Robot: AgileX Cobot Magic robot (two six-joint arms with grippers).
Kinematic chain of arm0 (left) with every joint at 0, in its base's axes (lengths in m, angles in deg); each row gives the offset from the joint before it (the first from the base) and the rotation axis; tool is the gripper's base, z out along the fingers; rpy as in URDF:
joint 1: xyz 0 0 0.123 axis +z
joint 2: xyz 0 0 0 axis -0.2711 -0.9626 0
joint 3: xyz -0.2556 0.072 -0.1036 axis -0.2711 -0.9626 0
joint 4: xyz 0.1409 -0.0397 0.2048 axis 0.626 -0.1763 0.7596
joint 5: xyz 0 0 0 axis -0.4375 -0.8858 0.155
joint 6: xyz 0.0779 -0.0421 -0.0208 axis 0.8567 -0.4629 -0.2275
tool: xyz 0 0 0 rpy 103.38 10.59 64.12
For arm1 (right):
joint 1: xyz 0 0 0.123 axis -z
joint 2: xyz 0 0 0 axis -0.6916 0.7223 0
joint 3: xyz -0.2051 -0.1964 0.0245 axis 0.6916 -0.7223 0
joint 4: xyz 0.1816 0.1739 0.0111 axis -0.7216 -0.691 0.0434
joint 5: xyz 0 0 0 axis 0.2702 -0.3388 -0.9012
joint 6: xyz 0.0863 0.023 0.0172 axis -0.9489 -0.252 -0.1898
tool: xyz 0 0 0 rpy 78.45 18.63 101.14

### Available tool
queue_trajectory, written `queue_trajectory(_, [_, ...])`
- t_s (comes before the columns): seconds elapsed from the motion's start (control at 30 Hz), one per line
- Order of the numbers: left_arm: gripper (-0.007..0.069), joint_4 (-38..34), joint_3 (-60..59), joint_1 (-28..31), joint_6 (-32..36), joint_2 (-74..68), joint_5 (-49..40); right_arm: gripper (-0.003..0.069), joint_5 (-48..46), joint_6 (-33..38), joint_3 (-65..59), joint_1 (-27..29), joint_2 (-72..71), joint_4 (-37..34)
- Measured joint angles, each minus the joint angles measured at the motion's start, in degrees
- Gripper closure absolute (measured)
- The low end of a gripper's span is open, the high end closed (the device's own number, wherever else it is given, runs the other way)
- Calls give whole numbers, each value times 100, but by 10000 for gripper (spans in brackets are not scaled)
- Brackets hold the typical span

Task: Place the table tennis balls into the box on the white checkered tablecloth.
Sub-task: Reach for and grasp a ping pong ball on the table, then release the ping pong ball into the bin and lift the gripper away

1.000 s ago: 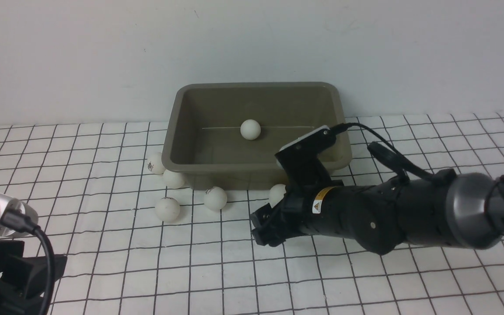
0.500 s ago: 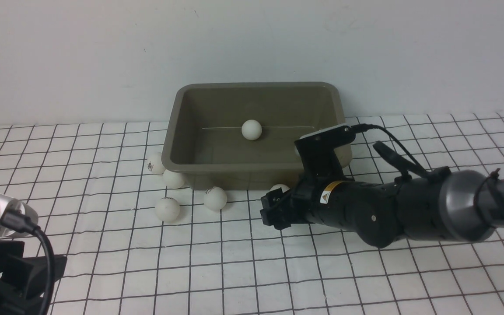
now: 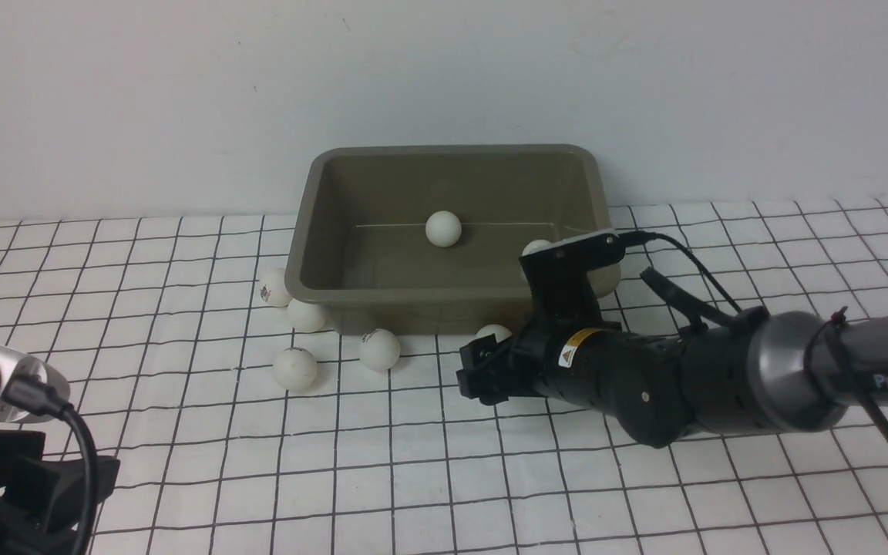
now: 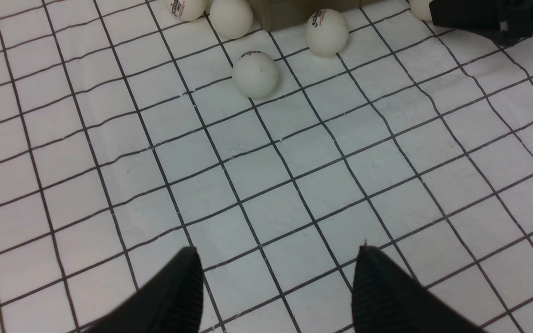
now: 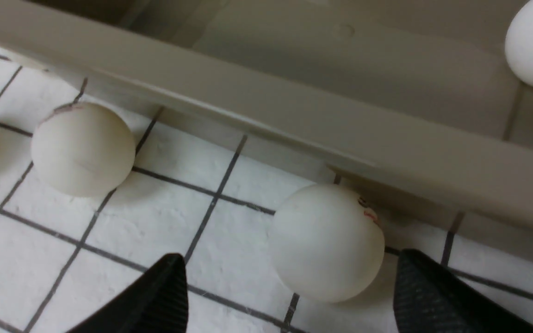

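While left gripper [image 4: 278,252] and right gripper [image 5: 289,258] gape wide, box [image 3: 452,150] holds two balls [image 3: 442,228].

- In the front view the right gripper [image 5: 289,263] shows its fingers; the nearest ball [image 5: 326,240], between the jaws, shows only as a sliver.
- Beyond the jaws, a boxed ball [image 3: 536,247] is half covered by the wrist camera [image 3: 567,250].
- The left gripper [image 4: 278,263] has its finger roots cut off; the print on the marked ball [image 4: 326,31] ahead is unreadable.
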Motion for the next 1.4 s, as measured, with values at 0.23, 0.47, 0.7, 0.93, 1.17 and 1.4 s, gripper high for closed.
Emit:
queue_trajectory(0.23, [230,0,0,0,0,0,0,122,274,-98,34,0,70,0])
queue_trajectory(0.47, [230,0,0,0,0,0,-2,125,223,-162,361,0,348,26])
queue_trajectory(0.7, [230,0,0,0,0,0,-9,188,-45,-188,534,5,455,-83])
queue_trajectory(0.93, [230,0,0,0,0,0,-16,333,-320,-185,568,11,512,-148])
queue_trajectory(1.17, [230,0,0,0,0,0,-16,333,-1202,73,574,11,21,199])
queue_trajectory(1.4, [230,0,0,0,0,0,-16,333,-2199,310,446,100,-953,886])
